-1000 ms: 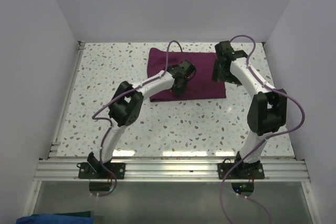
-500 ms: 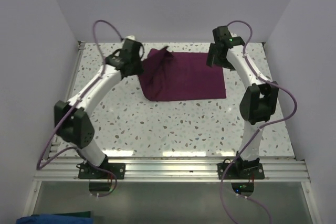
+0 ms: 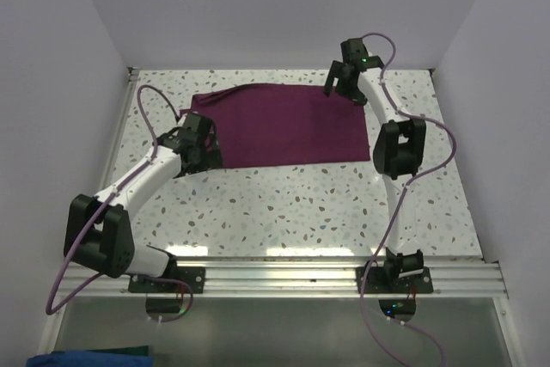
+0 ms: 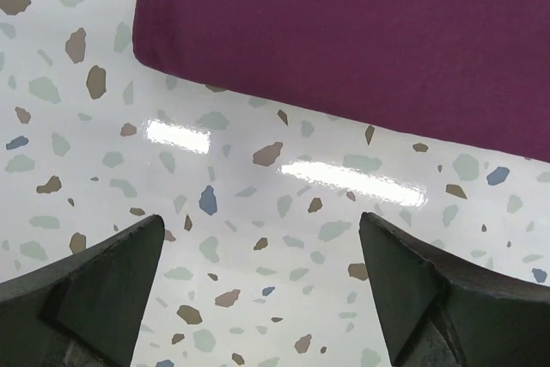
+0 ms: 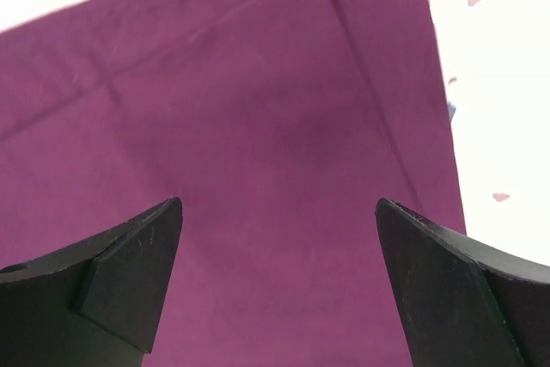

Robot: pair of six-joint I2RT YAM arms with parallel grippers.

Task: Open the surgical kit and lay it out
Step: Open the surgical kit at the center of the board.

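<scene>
Of the surgical kit only its dark purple-maroon cloth (image 3: 288, 126) shows, spread flat at the back of the table, with a narrow strip trailing off its far left corner. My left gripper (image 3: 207, 142) hangs open just off the cloth's near left corner. In the left wrist view it (image 4: 259, 221) is over bare table, the cloth edge (image 4: 344, 49) ahead of its fingertips. My right gripper (image 3: 341, 83) is open above the cloth's far right corner. The right wrist view has the gripper (image 5: 277, 204) over the stitched hem (image 5: 369, 75), nothing between its fingers.
The speckled terrazzo table (image 3: 284, 204) runs out to white walls at the back and both sides. A metal rail (image 3: 275, 277) carries the arm bases along the near edge. Purple cables loop off both arms.
My left gripper went from shut on a lifted cloth flap to open, and rose toward the near left corner. The cloth now lies wider to the left. My right arm reached farther back.
</scene>
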